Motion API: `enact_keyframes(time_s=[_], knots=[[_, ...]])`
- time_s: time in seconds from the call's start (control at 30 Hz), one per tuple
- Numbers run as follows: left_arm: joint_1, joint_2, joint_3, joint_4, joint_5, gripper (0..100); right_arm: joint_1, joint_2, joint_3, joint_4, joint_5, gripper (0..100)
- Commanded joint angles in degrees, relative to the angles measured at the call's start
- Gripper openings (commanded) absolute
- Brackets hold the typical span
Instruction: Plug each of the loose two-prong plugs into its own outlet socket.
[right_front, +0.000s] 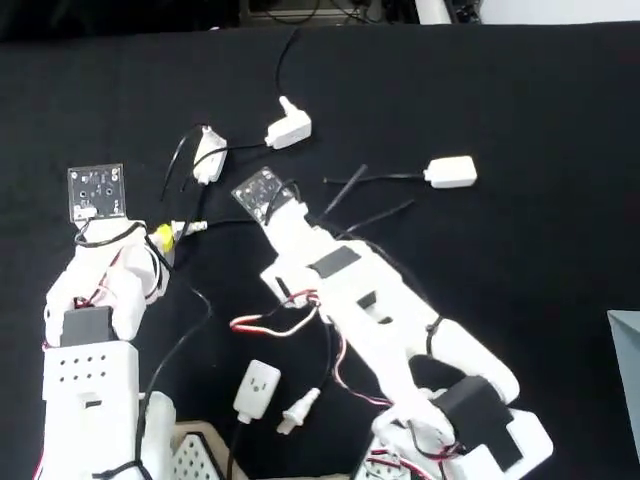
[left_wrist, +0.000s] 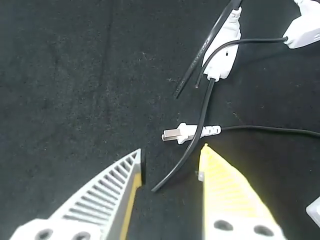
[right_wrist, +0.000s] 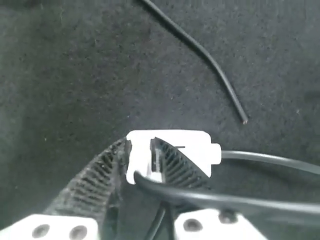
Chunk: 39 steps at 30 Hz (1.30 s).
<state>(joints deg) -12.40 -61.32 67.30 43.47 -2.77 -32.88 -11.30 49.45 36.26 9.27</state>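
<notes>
black table (right_front: 520, 100), right fingers (right_wrist: 175, 165) gripping socket (right_wrist: 192, 145), left fingers (left_wrist: 225, 190) spread near plug (left_wrist: 182, 134)

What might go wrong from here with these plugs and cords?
1. A black cord lies across the plug ahead of the open left fingers; closing could pinch the cord too.
2. Another cord drapes over the right fingers gripping the socket; lifting may snag it.

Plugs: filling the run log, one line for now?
left gripper jaws open, two-prong plug ahead | right gripper jaws clamping white connector
</notes>
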Motion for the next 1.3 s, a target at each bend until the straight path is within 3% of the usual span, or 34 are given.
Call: enact_keyframes(time_s=[0.0, 0.3, 0.6, 0.7, 0.83, 1.03, 1.27], knots=[[-0.1, 0.4, -0.9, -1.1, -0.5, 19, 3.2, -2.5, -5.5, 0.0, 0.7, 1.1], [-0.1, 0.7, -0.9, -1.2, -0.5, 19, 7.5, -0.6, -24.1, 0.0, 0.7, 1.2], [-0.1, 0.7, -0.9, -1.3, -0.5, 19, 7.8, 24.4, -44.2, 0.4, 5.5, 1.8], [-0.1, 0.7, -0.9, -1.3, -0.5, 19, 7.6, 28.8, -47.4, 2.5, 5.2, 10.3], [-0.1, 0.7, -0.9, -1.3, -0.5, 19, 5.9, 28.5, -49.7, 8.4, 4.0, 21.5], [-0.1, 0.4, -0.9, -1.2, -0.4, 20, 4.8, 21.3, -50.7, 17.9, 2.3, 21.4], [-0.6, 0.3, -0.9, -1.2, -0.1, 20, 7.2, 8.0, -50.6, 32.7, 2.3, 8.7]])
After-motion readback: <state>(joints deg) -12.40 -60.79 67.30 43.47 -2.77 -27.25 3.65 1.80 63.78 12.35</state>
